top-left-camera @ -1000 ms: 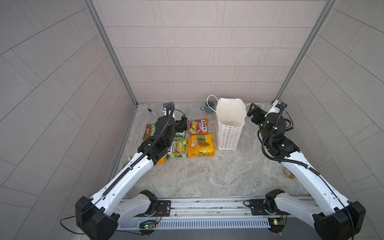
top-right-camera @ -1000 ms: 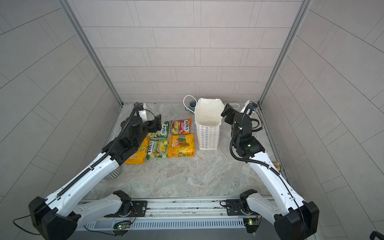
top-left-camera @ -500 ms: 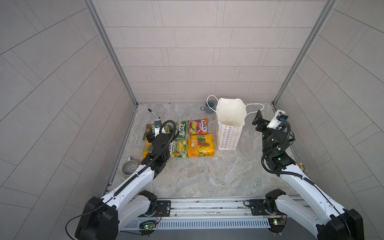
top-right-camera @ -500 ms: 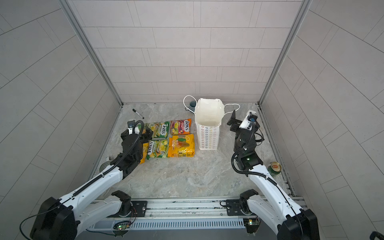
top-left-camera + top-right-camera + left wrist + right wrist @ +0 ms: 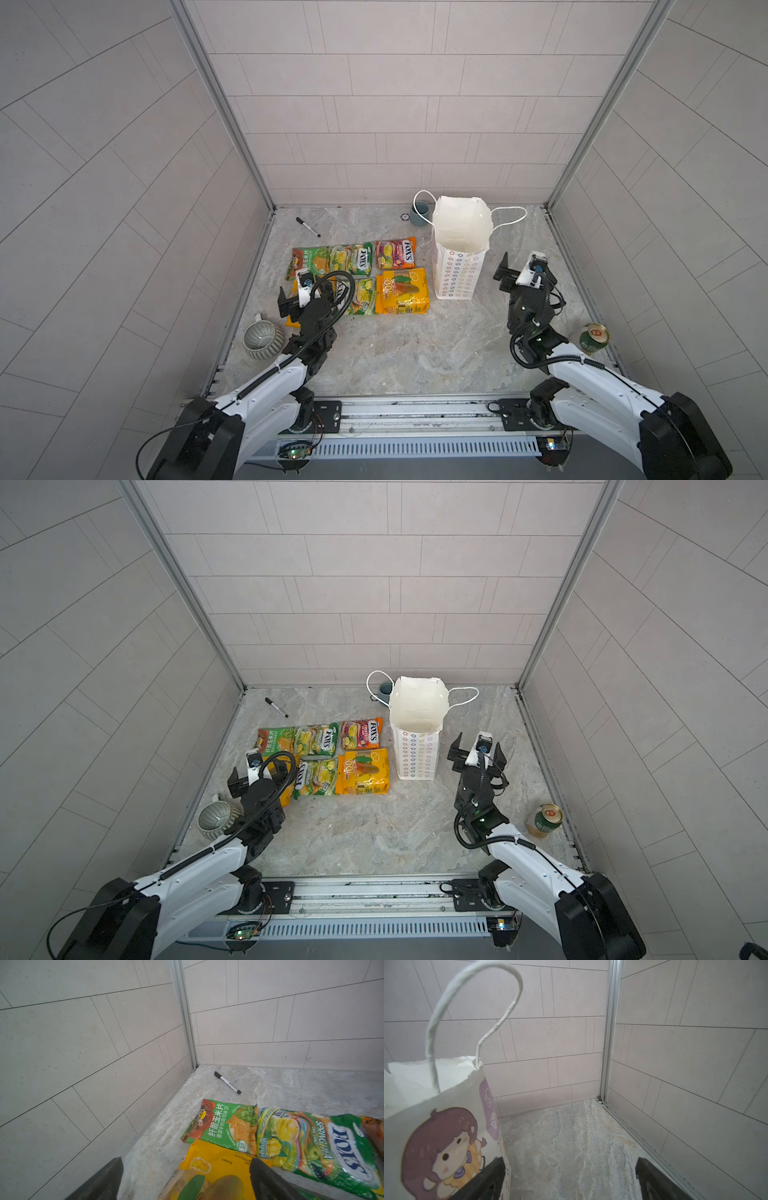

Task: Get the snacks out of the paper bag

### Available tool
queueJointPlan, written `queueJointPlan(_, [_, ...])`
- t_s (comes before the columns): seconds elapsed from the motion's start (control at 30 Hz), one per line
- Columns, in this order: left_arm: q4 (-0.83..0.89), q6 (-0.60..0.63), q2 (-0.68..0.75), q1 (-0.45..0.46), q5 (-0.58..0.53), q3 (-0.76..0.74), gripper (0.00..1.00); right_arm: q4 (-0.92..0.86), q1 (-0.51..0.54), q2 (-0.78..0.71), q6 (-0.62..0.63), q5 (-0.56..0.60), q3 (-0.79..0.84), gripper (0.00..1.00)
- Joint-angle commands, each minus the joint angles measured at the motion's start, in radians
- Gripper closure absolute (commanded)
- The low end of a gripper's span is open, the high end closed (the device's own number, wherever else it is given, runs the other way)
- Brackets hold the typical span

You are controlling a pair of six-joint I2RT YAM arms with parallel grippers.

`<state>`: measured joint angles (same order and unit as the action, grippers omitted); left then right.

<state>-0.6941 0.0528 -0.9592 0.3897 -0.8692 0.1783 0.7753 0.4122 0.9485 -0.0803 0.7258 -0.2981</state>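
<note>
Looks like the last step's done: six snacks (image 5: 351,259) lie flat in 2 rows beside the bag (image 5: 457,266), which stands upright and looks empty inside. L gripper (image 5: 184,1180) hangs over an orange pkt, R gripper (image 5: 478,754) is near the bag. Both have jaws apart, holding nothing. Next, prob. just check the bag and back off.

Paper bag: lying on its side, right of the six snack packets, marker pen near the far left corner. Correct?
Not quite. The paper bag stands upright with its mouth open, not on its side; both top views show this. The rest holds: it is right of the six snack packets, and the marker pen lies near the far left corner.
</note>
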Motion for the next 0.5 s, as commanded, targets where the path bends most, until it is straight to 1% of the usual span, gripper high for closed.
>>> queueJointPlan(0.0, [-0.031,-0.031,-0.018,-0.055,0.027,-0.005,0.00,0.100,0.004,0.042,0.096,0.138,0.008,0.01])
queueJointPlan(0.03, [-0.009,-0.047,-0.036,-0.082,0.050,0.007,0.00,0.136,0.003,0.066,0.123,0.169,0.007,0.01])
queueJointPlan(0.1, [-0.010,-0.049,-0.083,-0.113,0.047,0.025,0.00,0.209,0.002,0.109,0.181,0.187,0.021,0.01])
queueJointPlan(0.17, [-0.062,-0.030,-0.131,-0.121,0.061,0.020,0.00,0.253,-0.004,0.157,0.250,0.183,0.024,0.00])
queueJointPlan(0.23, [-0.108,-0.028,-0.190,-0.134,0.109,0.023,0.00,0.309,-0.013,0.215,0.326,0.179,0.019,0.01])
queueJointPlan(0.3, [-0.085,-0.018,-0.237,-0.153,0.174,0.056,0.00,0.392,-0.024,0.268,0.311,0.179,0.031,0.00])
queueJointPlan(0.37, [-0.029,-0.034,-0.292,-0.173,0.229,0.106,0.00,0.447,-0.041,0.313,0.261,0.125,0.058,0.01])
queueJointPlan(0.4, [-0.020,-0.039,-0.319,-0.186,0.271,0.122,0.00,0.450,-0.044,0.332,0.259,0.093,0.064,0.01])
queueJointPlan(0.47, [-0.035,-0.046,-0.354,-0.199,0.307,0.154,0.00,0.439,-0.044,0.364,0.257,0.087,0.055,0.01])
